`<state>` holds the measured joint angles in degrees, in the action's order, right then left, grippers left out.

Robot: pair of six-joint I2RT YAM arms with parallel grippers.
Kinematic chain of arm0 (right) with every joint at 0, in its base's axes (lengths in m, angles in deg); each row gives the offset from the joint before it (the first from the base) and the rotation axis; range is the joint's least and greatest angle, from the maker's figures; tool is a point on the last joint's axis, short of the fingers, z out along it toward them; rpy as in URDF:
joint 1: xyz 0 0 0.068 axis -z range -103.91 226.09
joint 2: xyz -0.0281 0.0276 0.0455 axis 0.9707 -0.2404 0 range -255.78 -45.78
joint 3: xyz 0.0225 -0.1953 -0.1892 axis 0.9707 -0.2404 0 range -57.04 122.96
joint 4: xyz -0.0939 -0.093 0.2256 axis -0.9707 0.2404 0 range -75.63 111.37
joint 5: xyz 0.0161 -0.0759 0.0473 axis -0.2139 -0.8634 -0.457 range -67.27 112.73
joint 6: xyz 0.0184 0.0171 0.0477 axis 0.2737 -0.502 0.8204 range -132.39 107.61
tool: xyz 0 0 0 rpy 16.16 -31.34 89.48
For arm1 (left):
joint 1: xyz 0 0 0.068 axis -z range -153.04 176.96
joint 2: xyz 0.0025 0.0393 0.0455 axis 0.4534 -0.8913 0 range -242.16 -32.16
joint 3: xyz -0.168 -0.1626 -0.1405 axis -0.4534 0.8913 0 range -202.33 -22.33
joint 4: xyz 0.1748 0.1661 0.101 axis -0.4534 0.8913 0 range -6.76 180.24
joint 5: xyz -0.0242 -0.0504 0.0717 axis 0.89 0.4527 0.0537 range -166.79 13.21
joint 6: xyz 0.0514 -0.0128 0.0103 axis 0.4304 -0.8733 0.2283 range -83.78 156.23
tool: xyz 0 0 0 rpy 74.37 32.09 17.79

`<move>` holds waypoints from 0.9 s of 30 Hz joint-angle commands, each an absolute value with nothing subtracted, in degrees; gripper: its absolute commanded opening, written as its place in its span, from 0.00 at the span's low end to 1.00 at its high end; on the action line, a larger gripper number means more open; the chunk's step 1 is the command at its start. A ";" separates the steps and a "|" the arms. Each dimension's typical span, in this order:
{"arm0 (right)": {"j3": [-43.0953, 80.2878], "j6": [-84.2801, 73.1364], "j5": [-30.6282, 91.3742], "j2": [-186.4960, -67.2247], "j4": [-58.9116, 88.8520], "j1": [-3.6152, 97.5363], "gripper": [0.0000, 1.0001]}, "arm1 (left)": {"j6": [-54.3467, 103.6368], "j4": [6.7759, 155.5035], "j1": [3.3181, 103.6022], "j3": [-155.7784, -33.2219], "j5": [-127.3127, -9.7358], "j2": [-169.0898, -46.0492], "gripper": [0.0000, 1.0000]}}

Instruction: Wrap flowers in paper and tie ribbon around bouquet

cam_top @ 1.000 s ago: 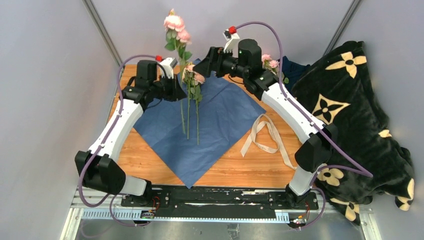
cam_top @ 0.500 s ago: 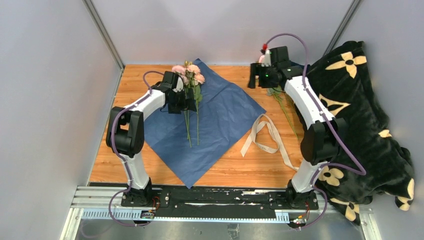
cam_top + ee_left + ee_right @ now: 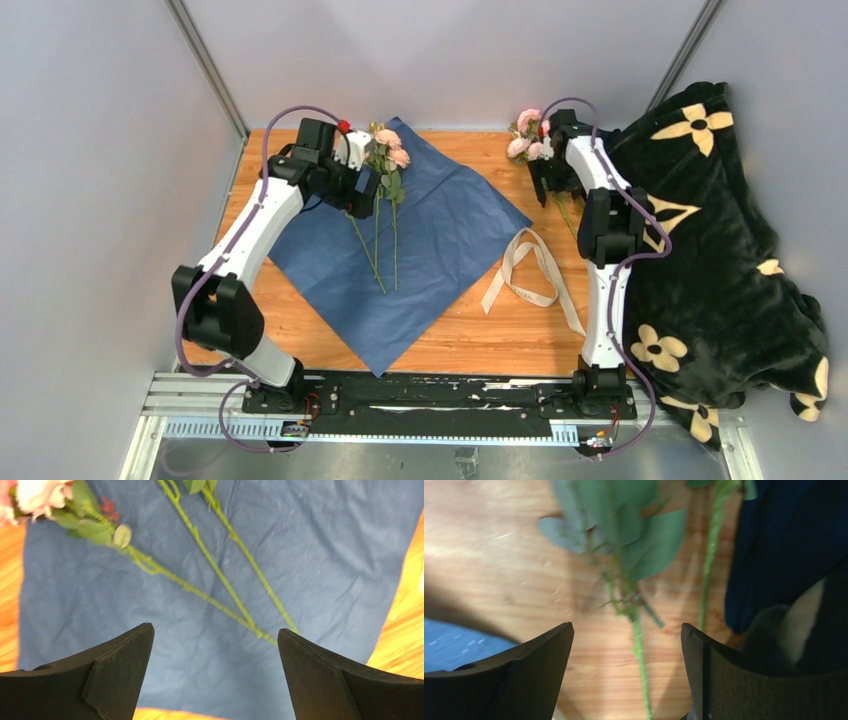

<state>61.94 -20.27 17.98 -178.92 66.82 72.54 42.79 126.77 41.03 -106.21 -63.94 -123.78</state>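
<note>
1. Left end effector point(image 3: 214, 630): released, fingers wide apart, nothing between them, hovering over the paper point(image 3: 450, 225).
2. Paper: flat on the table point(image 3: 470, 345), darker blue face up, one corner pointing at the arm bases.
3. Flowers point(image 3: 385, 165): lying on the far part of the paper, pink heads at the far corner, thin stems running toward the near side.
4. Right end effector point(image 3: 626, 626): released, empty, over a leafy stem on bare wood.
5. More roses point(image 3: 525, 140): far right of the table, off the paper, beside the black blanket point(image 3: 720, 230).
6. Ribbon point(image 3: 525, 270): limp loop on the table, just right of the paper.
</note>
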 commanded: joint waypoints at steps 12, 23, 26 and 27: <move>68.60 -28.44 32.27 -186.80 72.01 77.88 0.33 | 57.63 135.15 37.51 -95.49 -66.59 -117.04 1.00; 72.34 -33.08 19.32 -167.70 68.78 77.01 0.00 | 58.14 134.31 37.25 -95.55 -65.90 -116.35 1.00; 71.06 -30.54 15.60 -157.52 65.70 74.23 0.00 | 58.72 134.23 37.09 -95.43 -67.02 -116.19 1.00; 70.23 -28.65 19.50 -154.10 64.97 73.52 0.00 | 58.92 134.10 36.95 -95.38 -67.17 -116.07 1.00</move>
